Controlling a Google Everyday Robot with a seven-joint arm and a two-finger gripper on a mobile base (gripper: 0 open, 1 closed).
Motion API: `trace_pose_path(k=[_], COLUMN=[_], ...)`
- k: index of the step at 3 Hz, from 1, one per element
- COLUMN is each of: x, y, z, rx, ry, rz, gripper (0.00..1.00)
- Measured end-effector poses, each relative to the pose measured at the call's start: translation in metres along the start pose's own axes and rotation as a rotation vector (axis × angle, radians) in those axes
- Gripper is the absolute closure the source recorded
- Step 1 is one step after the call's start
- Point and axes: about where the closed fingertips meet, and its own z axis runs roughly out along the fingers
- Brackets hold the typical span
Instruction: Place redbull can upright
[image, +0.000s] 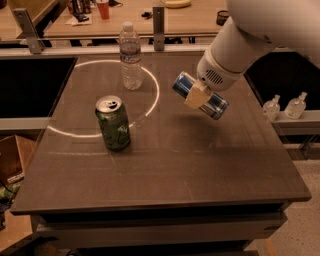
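Currently the claw (198, 96) grips the redbull can (216, 104), holding it tilted above the table (200, 170).

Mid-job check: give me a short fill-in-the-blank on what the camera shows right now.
1. The gripper, over the dark table, is shut on the slim blue and silver metal redbull can, which is ____, not upright.
2. The wide green metal can stands ____ on the table.
3. The clear plastic water bottle stands upright with its cap ____.
Missing words: tilted; upright; on.
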Motion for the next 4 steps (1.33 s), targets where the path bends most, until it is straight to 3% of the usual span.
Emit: trace_pose_path(k=[1, 2, 3, 4], x=[-0.017, -0.029, -0.044, -0.053], y=[-0.002, -0.002, 0.014, 0.032], z=[-0.029, -0.047, -0.062, -0.069], rx=[-0.009, -0.071, -0.183, -0.263], ry=[-0.246, -0.469, -0.688, -0.839], rz=[-0.034, -0.057, -0.116, -0.179], gripper=[1.00, 1.00, 1.00, 1.00])
